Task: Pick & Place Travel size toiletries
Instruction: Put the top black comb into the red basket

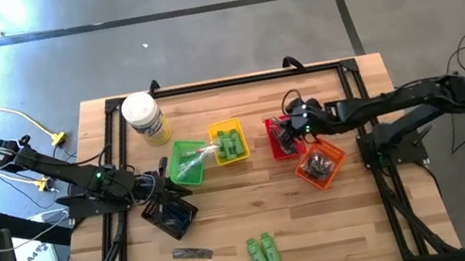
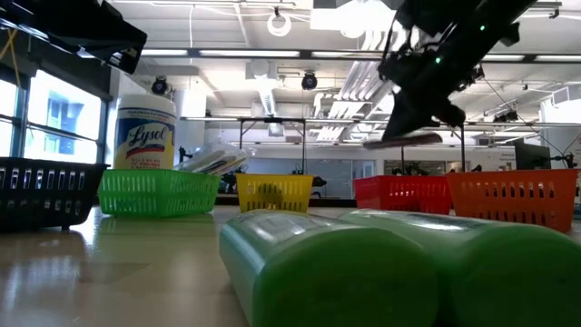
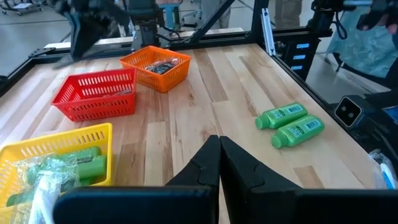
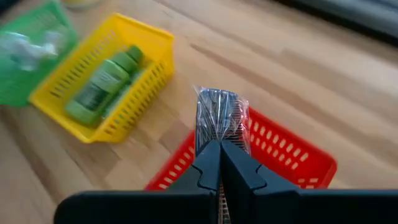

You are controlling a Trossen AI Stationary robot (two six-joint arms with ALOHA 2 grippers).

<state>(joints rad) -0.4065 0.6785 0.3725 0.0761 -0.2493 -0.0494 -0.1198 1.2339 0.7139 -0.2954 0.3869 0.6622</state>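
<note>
Sorting's partway: right gripper (image 4: pixel 219 152) is clamped on a clear-wrapped dark comb-like stick (image 4: pixel 219 119) above the red plastic basket (image 4: pixel 292 155); two bright green little bottles (image 1: pixel 262 250) wait on the wooden table (image 1: pixel 344 216), left gripper (image 3: pixel 219 155) pinched empty

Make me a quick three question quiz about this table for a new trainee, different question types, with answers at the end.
1. True or false: the right tool holds a clear-wrapped dark item above the red basket.
2. Which basket holds green bottles? A orange, B yellow, C black.
3. Fill in: two loose green bottles lie on the table's ___ edge, near the low camera.

Key: 1 true; 2 B, the yellow basket; 3 front. The left tool is shut and empty beside the black basket.
</note>
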